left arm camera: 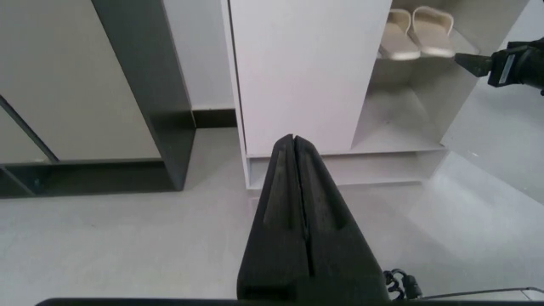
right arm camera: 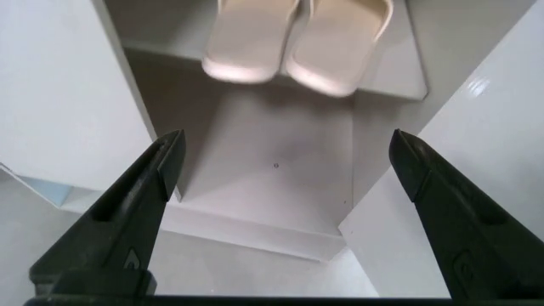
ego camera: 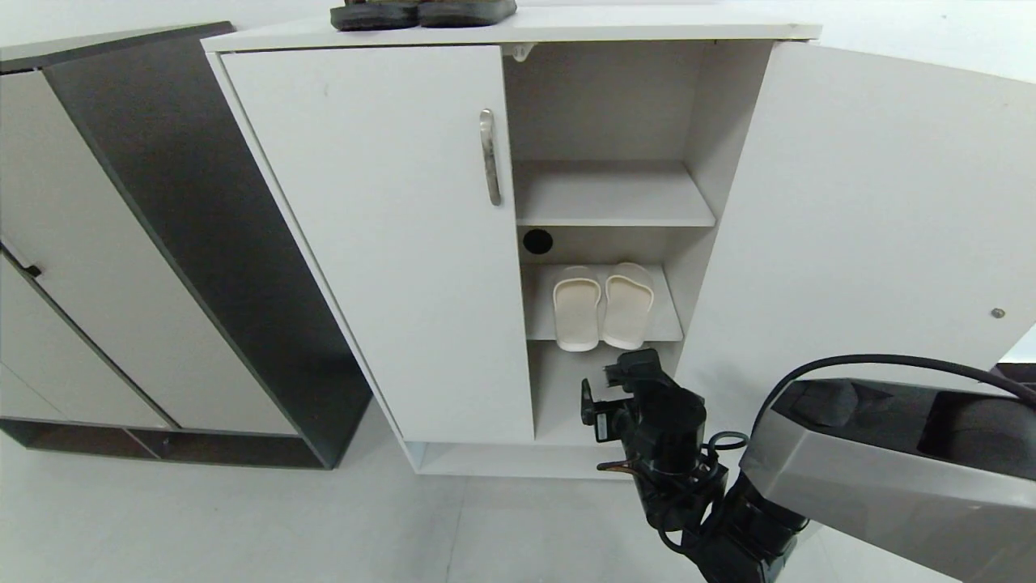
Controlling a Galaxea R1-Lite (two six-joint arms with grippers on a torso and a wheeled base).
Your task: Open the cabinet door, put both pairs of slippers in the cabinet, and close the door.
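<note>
Left gripper [left arm camera: 293, 144] is sitting pinched shut and empty, back from the cabinet [ego camera: 647, 26]. Right gripper [right arm camera: 286, 144] is hanging wide open, holding nothing. Just ahead and above it, the white slippers [ego camera: 603, 305] are sitting on a shelf, so one pair's in. Dark slippers [ego camera: 421, 12] are waiting way above it on top, and the door [ego camera: 874, 210] is hanging open beside it, so it's looking roughly halfway.

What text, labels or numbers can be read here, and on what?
No readable text anywhere.
cabinet: plain panels, no print.
white slippers: no marking visible.
dark pair on the cabinet top: no marking visible.
right hand: small moulded marks on its fingers, too blurred to read.
</note>
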